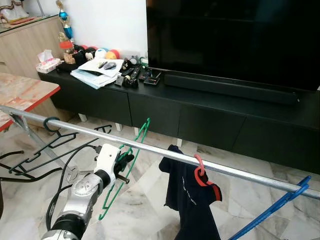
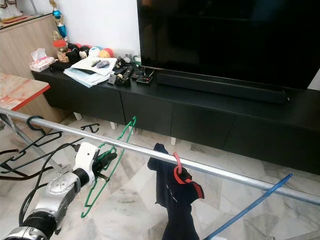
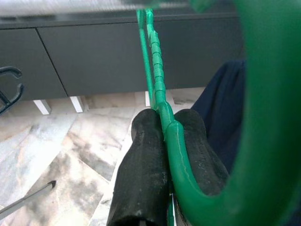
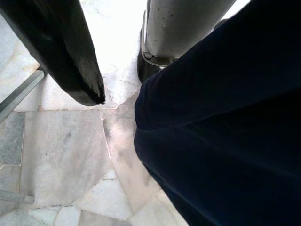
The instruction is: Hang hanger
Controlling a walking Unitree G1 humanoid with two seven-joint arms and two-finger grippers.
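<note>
A green wire hanger (image 1: 131, 159) stands tilted against the silver drying-rack rail (image 1: 235, 171), one end rising above and behind the rail. My left gripper (image 1: 125, 162) is just below the rail, shut on the hanger's wire near the hook. In the left wrist view both black fingers (image 3: 143, 165) pinch the green wire (image 3: 157, 89), with the rail blurred just beyond. In the right wrist view one black finger (image 4: 61, 52) hangs over the marble floor beside dark navy cloth (image 4: 225, 122).
A navy shirt (image 1: 192, 200) on a red hanger (image 1: 200, 172) hangs from the rail right of the green one. A blue hanger (image 1: 280, 202) is further right, black hangers (image 1: 50, 137) at the left. Behind stand a black TV console (image 1: 210, 115) and a TV (image 1: 235, 35).
</note>
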